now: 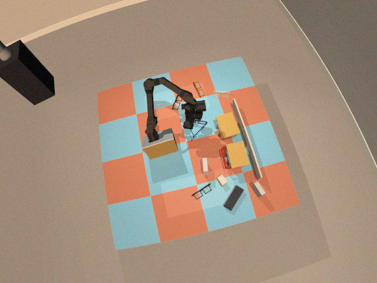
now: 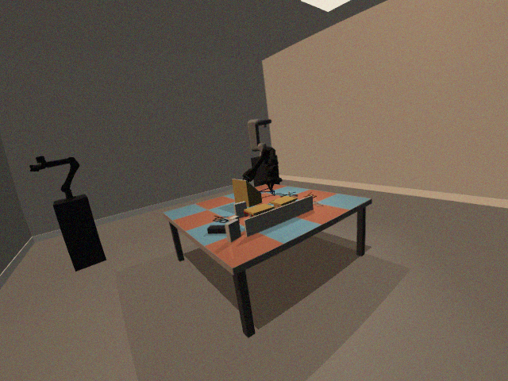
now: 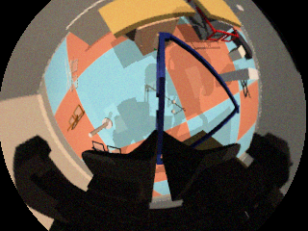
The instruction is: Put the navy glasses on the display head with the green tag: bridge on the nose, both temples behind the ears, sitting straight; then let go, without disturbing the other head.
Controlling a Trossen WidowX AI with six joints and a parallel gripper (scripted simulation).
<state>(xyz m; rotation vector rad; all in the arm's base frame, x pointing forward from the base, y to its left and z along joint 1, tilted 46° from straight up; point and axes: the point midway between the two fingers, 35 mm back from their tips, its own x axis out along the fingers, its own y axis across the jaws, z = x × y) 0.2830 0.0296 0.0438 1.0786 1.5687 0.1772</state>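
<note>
The navy glasses (image 1: 199, 130) (image 3: 161, 91) hang above the table, temples open, with their front frame pinched at one end in my gripper (image 1: 194, 120) (image 3: 158, 132). My gripper is shut on them. In the wrist view the front frame runs straight up from the fingertips and the temples reach right. A brown display head (image 3: 156, 37) without glasses is under the nearer yellow-topped block (image 1: 227, 124) (image 3: 144, 15), beyond the far end of the frame. The other head, grey (image 3: 197, 21), wears red glasses (image 1: 223, 158) (image 3: 212, 34) under its yellow-topped block (image 1: 238, 154). No green tag can be made out.
A long upright panel (image 1: 247, 138) stands behind both heads. White blocks (image 1: 204, 165) (image 1: 258, 188), a cream block (image 1: 221, 180) and a dark block (image 1: 233, 197) stand or lie nearby. Brown glasses (image 1: 194, 85), clear glasses and two black pairs also lie around.
</note>
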